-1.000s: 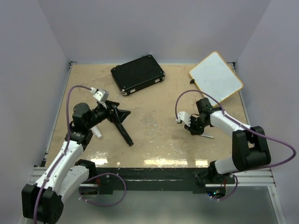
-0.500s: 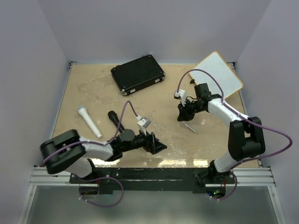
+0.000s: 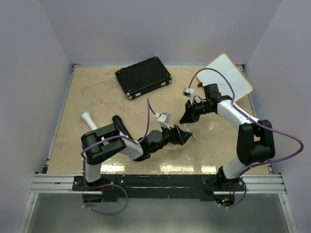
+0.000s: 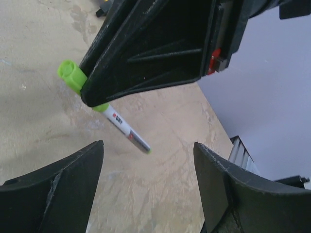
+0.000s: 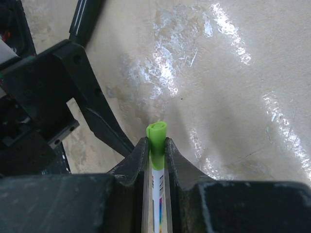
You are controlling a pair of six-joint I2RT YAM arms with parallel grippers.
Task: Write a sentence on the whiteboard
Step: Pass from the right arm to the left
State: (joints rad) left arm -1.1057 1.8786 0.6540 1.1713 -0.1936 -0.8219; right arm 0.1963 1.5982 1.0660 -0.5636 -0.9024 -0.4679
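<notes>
whiteboard (image 3: pixel 226 80): one, far right of tabletop (image 3: pixel 97 97), beyond both jaws | black case (image 3: pixel 144 77): one | green marker (image 5: pixel 156 138): one, pinched in right gripper (image 5: pixel 156 145) jaws | left gripper (image 4: pixel 148 150) jaws wide, near marker

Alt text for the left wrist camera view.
The black right claw pinches a green-capped white marker over the tan table, filling the top of the view. The left claw is open along the bottom edge.

I see white shells and black joints on the left arm (image 3: pixel 127 145) and the right arm (image 3: pixel 231 111), each trailing a purple cable (image 3: pixel 213 71). The left pincer (image 4: pixel 148 148) and right pincer (image 5: pixel 156 141) are matt black with wedge-shaped, ribbed fingers (image 4: pixel 58 189); the right one bears a small red tab (image 4: pixel 215 57).
</notes>
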